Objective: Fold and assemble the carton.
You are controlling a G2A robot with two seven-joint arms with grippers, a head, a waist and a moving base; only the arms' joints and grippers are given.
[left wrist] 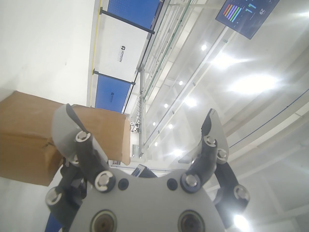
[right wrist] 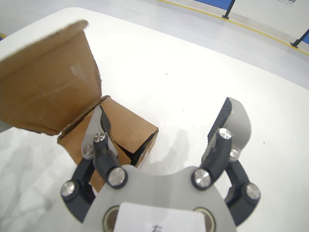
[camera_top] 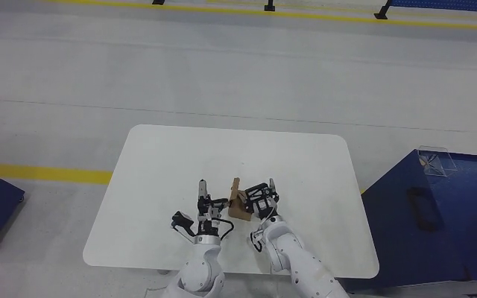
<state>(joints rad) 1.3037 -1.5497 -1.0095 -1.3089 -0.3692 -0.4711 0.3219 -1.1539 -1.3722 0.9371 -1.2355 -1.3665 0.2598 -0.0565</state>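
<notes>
Beside the carton (right wrist: 130, 126), right gripper (right wrist: 166, 112): fingers spread wide and holding nothing; one finger (right wrist: 102, 119) lies against the carton's body under the raised flap (right wrist: 48, 83), the other stands clear.
Left gripper (left wrist: 138, 111): on the carton's other side, fingers wide apart and empty, pointing upward; one finger is just beside the carton's wall, but contact cannot be told.
Carton: brown, part-folded, apparently resting on the surface (right wrist: 193, 61) between both grippers, one flap standing open, a seam gaping at a lower corner.
Surface: white, running on beyond the carton.
Risk: neither gripper grips the carton, so a one-sided push on the flap would likely slide or tip it; pressing the gaping seam could crush the wall.
</notes>
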